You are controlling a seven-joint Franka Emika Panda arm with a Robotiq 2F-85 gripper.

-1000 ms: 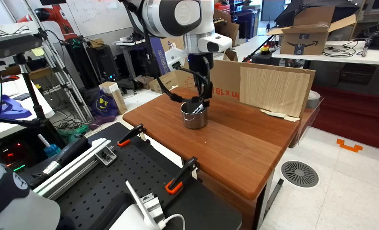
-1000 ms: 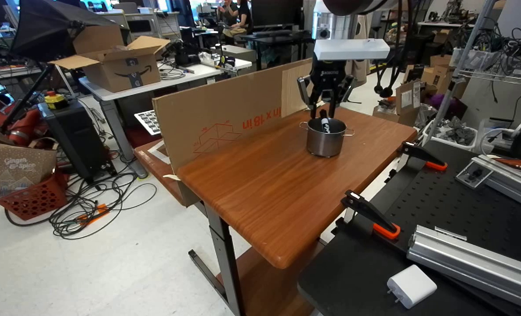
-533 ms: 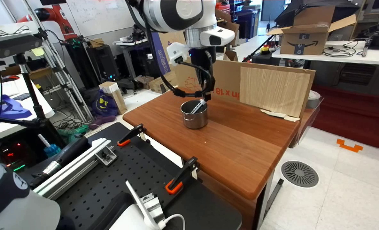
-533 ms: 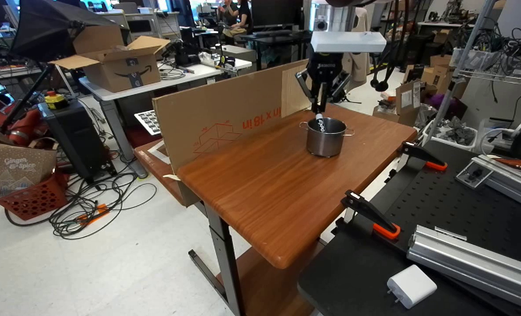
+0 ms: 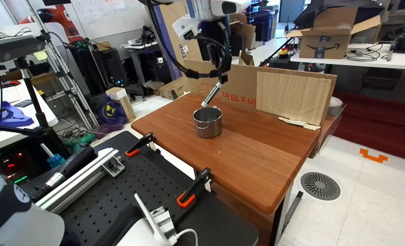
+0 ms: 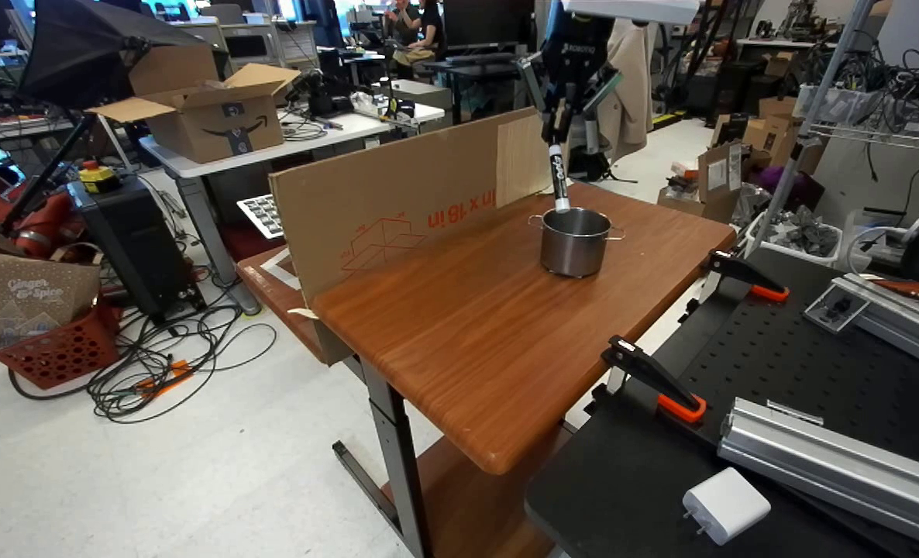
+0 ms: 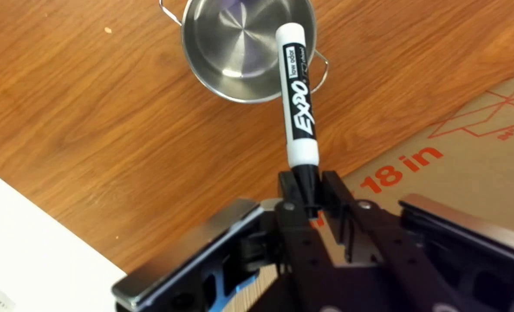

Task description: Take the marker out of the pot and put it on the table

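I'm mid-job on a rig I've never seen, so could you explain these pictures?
You're driving one robot arm that ends in a black gripper. Two pictures are exterior views, taken outside the robot from different places; the wrist view looks down from the arm itself. On the wooden table stands a small metal pot. The gripper holds a white marker by its black end, tilted and clear of the table, its lower end near the pot's rim.

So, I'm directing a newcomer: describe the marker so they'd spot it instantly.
Start at the reddish-brown table, where the silver pot stands. Higher than the pot, black fingers hold the marker, tilted, by its black end. Unlike either neighbour, it's slim and white with a black EXPO label.
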